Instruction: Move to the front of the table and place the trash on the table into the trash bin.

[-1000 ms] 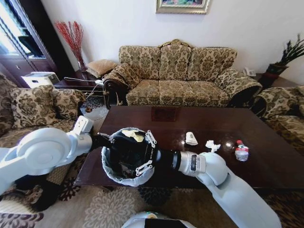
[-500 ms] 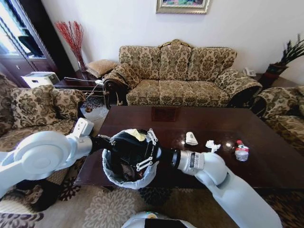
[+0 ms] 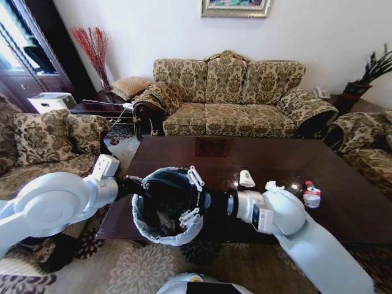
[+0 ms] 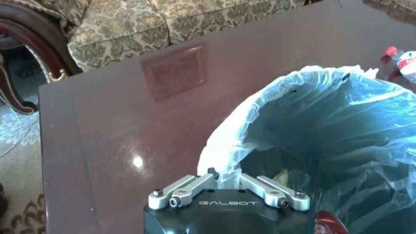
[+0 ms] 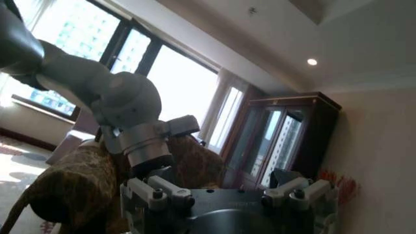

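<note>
at table (image 3: 343, 208) edge: my left gripper (image 4: 227, 183) pinches the trash bin (image 3: 164, 233) rim, steadying it.
right gripper (image 3: 193, 197): over bin, fingers spread empty.

Bag-lined trash bin (image 3: 165, 208) at table (image 3: 343, 208) edge; cup (image 3: 246, 179), bottle (image 3: 312, 195) on top

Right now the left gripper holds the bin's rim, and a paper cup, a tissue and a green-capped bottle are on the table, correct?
Nearly. The head view shows the bottle has a red cap. The left gripper does hold the trash bin, and cup and tissue sit on the table.
</note>
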You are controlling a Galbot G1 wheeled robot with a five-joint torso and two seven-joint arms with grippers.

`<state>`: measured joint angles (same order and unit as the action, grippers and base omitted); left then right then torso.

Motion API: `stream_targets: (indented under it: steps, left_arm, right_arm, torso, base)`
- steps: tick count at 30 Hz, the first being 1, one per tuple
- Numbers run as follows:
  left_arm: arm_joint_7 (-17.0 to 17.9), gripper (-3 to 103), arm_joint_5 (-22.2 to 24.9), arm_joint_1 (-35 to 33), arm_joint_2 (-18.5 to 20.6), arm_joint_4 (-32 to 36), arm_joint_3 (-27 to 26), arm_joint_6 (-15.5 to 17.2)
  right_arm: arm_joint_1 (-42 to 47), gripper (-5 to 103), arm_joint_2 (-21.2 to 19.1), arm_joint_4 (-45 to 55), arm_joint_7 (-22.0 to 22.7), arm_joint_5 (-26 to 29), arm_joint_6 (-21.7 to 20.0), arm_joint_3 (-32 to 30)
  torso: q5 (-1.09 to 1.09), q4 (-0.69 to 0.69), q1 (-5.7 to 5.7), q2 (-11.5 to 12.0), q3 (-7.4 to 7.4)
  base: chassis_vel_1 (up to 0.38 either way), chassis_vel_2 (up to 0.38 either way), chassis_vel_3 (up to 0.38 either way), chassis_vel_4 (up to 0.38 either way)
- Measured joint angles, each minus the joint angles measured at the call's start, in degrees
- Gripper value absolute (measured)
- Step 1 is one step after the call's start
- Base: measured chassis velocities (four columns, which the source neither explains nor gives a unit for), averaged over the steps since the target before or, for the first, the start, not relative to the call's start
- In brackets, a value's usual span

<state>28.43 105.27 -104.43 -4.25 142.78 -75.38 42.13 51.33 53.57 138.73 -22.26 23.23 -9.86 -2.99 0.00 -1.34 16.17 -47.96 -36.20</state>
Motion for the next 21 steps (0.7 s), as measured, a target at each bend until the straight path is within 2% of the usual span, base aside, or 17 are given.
stream_targets:
  steps: [1, 2, 3, 4, 5, 6, 8, 9, 12, 15, 21]
  left_arm:
    - [0.0, 0, 0.0, 0.0, 0.0, 0.0, 0.0, 0.0]
    - [0.01, 0, -0.01, 0.02, -0.39, -0.12, -0.06, 0.0]
    - [0.02, 0, -0.01, 0.03, -0.7, -0.28, -0.12, 0.0]
    - [0.13, 0, -0.01, -0.02, -1.15, -0.64, -0.27, 0.0]
    - [0.13, 0, -0.01, -0.02, -1.15, -0.64, -0.27, 0.0]
    - [0.28, 0, -0.02, -0.2, -1.47, -1.1, -0.47, 0.0]
    - [0.5, 0, 0.02, -0.23, -1.71, -2.17, -0.63, 0.01]
    - [0.5, 0, 0.02, -0.23, -1.71, -2.17, -0.63, 0.01]
    - [0.63, 0, 0.16, 0.84, -1.56, -4.58, -0.66, 0.01]
    - [0.55, 0, 0.26, 1.63, -1.36, -5.32, -0.68, 0.01]
    - [0.23, 0, 0.23, 2.11, -1.94, -4.92, -0.55, 0.01]
  right_arm:
    - [0.0, 100, 0.0, 0.0, 0.0, 0.0, 0.0, 0.0]
    - [1.35, 100, 0.18, -0.01, 3.0, 2.15, -0.47, -0.79]
    - [2.64, 100, 0.51, -0.03, 6.43, 4.1, -1.02, -1.57]
    - [4.56, 100, 1.18, -0.03, 13.21, 7.14, -2.22, -2.69]
    - [4.56, 100, 1.18, -0.03, 13.21, 7.14, -2.22, -2.69]
    - [6.25, 100, 1.8, -0.34, 19.45, 10.5, -3.49, -4.33]
    - [9.16, 100, 2.78, -2.69, 26.25, 14.48, -4.31, -7.39]
    - [9.16, 100, 2.78, -2.69, 26.25, 14.48, -4.31, -7.39]
    - [14.55, 100, 5.12, -8.47, 31.89, 17.6, -3.87, -11.54]
    - [17.08, 100, 6.86, -11.36, 34.07, 19.67, -3.89, -13.09]
    - [20.71, 100, 9.71, -17.18, 36.23, 19.2, -2.87, -14.32]
  torso:
    - [0.0, 0.0, 0.0, 0.0, 0.0]
    - [-0.02, -0.02, 0.0, 0.0, 0.0]
    - [-0.02, -0.02, 0.0, 0.0, 0.0]
    - [0.0, -0.01, 0.0, 0.0, 0.0]
    - [0.0, -0.01, 0.0, 0.0, 0.0]
    - [0.01, 0.01, 0.0, 0.0, 0.0]
    - [-0.01, 0.01, 0.0, 0.0, 0.0]
    - [-0.01, 0.01, 0.0, 0.0, 0.0]
    - [-0.02, -0.01, 0.01, 0.0, 0.0]
    - [0.01, 0.01, 0.01, 0.0, 0.0]
    - [-0.02, -0.01, 0.0, 0.0, 0.0]
  base:
    - [0.0, 0.0, 0.0, 0.0]
    - [0.0, 0.0, 0.0, 0.0]
    - [0.0, 0.0, 0.0, 0.0]
    - [0.0, 0.0, 0.0, 0.0]
    - [0.0, 0.0, 0.0, 0.0]
    - [0.0, 0.0, 0.0, 0.0]
    - [0.0, 0.0, 0.0, 0.0]
    - [0.0, 0.0, 0.0, 0.0]
    - [0.0, 0.0, 0.0, 0.0]
    - [0.0, 0.0, 0.0, 0.0]
    - [0.0, 0.0, 0.0, 0.0]
